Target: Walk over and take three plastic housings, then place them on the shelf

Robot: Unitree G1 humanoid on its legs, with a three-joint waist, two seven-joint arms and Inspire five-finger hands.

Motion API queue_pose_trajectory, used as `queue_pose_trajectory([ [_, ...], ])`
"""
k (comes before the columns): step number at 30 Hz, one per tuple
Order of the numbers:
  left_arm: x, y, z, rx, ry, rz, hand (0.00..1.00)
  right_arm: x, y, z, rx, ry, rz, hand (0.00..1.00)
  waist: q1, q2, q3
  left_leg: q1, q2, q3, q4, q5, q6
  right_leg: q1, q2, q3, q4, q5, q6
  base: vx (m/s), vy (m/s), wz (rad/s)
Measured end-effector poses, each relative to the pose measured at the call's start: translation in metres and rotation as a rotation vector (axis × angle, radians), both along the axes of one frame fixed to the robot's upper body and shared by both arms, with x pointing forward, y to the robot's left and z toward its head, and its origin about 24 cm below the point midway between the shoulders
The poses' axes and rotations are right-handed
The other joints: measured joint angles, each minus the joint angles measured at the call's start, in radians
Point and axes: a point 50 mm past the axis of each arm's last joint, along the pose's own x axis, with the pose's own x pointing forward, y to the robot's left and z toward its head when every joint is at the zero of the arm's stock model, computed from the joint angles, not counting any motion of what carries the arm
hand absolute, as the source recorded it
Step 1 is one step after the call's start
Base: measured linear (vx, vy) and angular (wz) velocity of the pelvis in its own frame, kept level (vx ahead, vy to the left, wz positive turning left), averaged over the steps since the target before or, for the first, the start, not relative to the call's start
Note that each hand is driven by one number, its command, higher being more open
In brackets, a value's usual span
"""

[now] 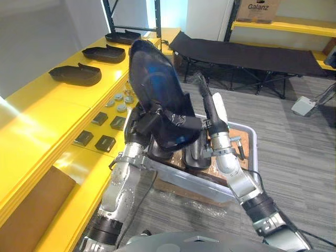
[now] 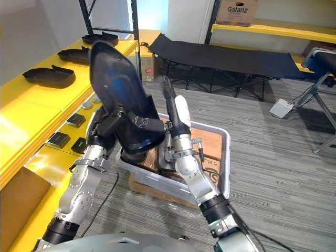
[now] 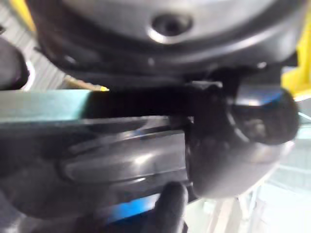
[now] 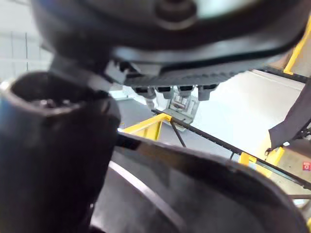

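Centre frame: black housing [image 1: 155, 84] raised on end, tilted toward upper left, glossy inner face to camera. Held at its lower end by left hand [image 1: 149, 119], fingers curled round the rim; the left wrist view shows a fingertip [image 3: 171, 201] pressed on the housing wall.

Right hand [image 1: 214, 113] just right of the housing, fingers straight and pointing up, black thumb reaching left across the housing's lower front; nothing gripped. Cannot tell whether it touches the housing edge.

Below both hands: grey bin [image 1: 248, 132] on the floor, more housings inside [image 1: 195, 155], partly hidden by the raised one. Bin sits on flattened cardboard [image 1: 181, 190].

Left side of frame: yellow shelf [image 1: 47, 107]. Three other housings in a row along its upper left: [image 1: 76, 75], [image 1: 104, 53], [image 1: 123, 37]. On the lower ledge, between shelf top and bin: small black blocks [image 1: 105, 143] and round silver discs [image 1: 122, 102].

Upper right: black cot [image 1: 247, 52] on folding legs. Right edge: white box [image 1: 303, 106] on grey carpet.
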Motion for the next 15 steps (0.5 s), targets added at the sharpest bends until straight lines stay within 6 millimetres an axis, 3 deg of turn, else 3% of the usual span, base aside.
queue_pose_trajectory([
  [5, -0.008, 0.014, 0.005, 0.092, -0.076, 0.193, 0.00, -0.011, -0.017, -0.011, 0.109, 0.047, -0.050, 1.00, 0.003, -0.002, 0.001, 0.001, 0.001, 0.002, -0.002, -0.006, -0.003, -0.004, 0.001, 0.001, 0.000, -0.008, -0.008, 0.00, 0.000, 0.00],
  [11, -0.026, 0.037, 0.002, 0.152, -0.076, 0.374, 0.00, -0.030, -0.058, -0.037, 0.549, 0.211, -0.071, 1.00, -0.003, -0.003, 0.001, 0.001, 0.007, 0.030, -0.001, -0.013, -0.007, -0.020, 0.007, 0.029, -0.002, -0.007, -0.007, 0.01, 0.001, -0.13],
  [15, -0.031, 0.041, -0.003, 0.150, -0.052, 0.408, 0.00, -0.048, -0.076, -0.054, 0.620, 0.267, -0.153, 1.00, -0.023, -0.004, 0.001, 0.001, 0.011, 0.038, 0.001, -0.015, -0.011, -0.020, 0.012, 0.038, -0.005, -0.004, -0.004, 0.05, 0.002, -0.07],
])
